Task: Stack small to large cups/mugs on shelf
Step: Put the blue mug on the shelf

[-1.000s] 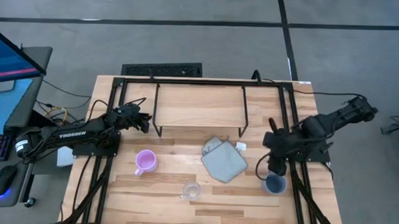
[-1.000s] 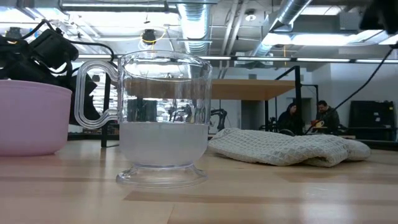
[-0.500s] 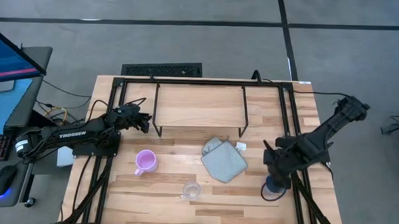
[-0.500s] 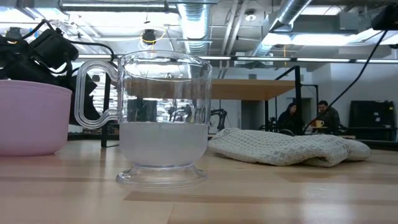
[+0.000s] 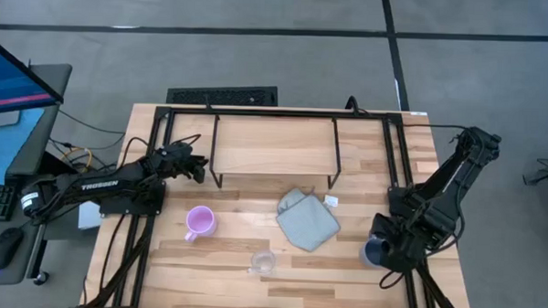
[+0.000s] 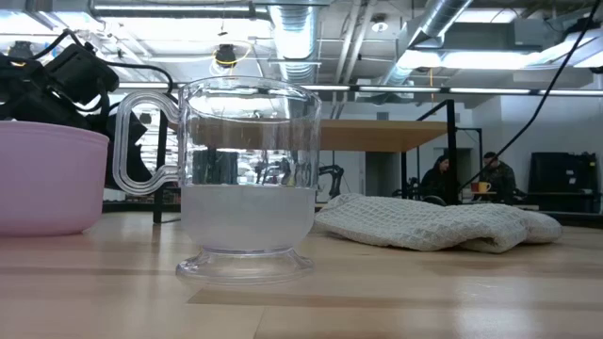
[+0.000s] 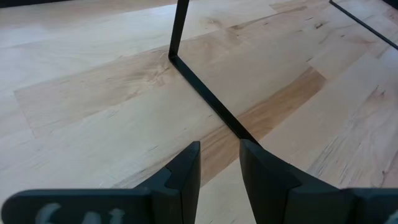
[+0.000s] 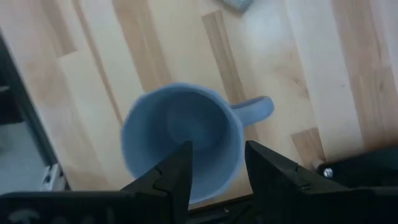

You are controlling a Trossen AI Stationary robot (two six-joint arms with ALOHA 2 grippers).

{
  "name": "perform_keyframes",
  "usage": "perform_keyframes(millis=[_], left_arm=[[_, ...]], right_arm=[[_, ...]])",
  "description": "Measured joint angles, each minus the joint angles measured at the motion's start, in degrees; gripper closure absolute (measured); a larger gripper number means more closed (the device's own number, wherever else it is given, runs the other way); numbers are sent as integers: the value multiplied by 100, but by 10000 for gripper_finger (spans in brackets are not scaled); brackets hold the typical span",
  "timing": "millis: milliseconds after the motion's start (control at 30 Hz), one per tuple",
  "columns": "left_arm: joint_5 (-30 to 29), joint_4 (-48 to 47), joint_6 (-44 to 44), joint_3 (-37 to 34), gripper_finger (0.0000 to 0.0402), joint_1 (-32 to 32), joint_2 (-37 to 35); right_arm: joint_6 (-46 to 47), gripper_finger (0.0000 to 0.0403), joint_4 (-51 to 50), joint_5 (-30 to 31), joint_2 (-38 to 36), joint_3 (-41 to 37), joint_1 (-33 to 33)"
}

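Blue-grey mug [image 8: 183, 134] stands upright, handle out sideways.

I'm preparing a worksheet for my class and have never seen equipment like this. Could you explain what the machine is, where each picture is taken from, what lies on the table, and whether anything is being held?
These are two dark robot arms at a slatted wooden table, each ending in a two-finger gripper. One picture looks straight down, one looks level across the tabletop, and two come from cameras on the wrists.

On the table lie a pink-lilac mug with a handle, a tiny clear glass cup, a grey-green cloth and a blue-grey mug with a handle. Behind them stands a low wooden shelf on black wire legs.

The left gripper waits, empty, by a shelf leg. The right gripper hangs open over the blue-grey mug's rim, one finger inside and one outside; it holds nothing yet.
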Motion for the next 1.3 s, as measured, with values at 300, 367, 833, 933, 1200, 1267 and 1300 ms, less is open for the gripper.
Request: perform_keyframes(millis=[300, 367, 833, 933, 1200, 1267, 1300], left_arm=[[0, 0, 2, 2, 299, -2, 0], [0, 0, 2, 0, 299, 0, 0], [0, 0, 2, 2, 299, -2, 0], [0, 0, 2, 1, 299, 0, 0], [0, 0, 1, 0, 299, -2, 0], [-1, 0, 1, 0, 299, 0, 0], [0, 0, 0, 0, 299, -2, 0]], right_arm=[[1018, 240, 114, 26, -2, -501, 366], [1216, 244, 139, 28, -2, -581, 406], [1435, 280, 233, 153, -2, -711, 416], [1476, 283, 223, 298, -1, -711, 414], [1586, 283, 225, 319, -2, -711, 414], [1613, 283, 230, 316, 28, -711, 414], [1629, 283, 232, 302, 60, -711, 414]])
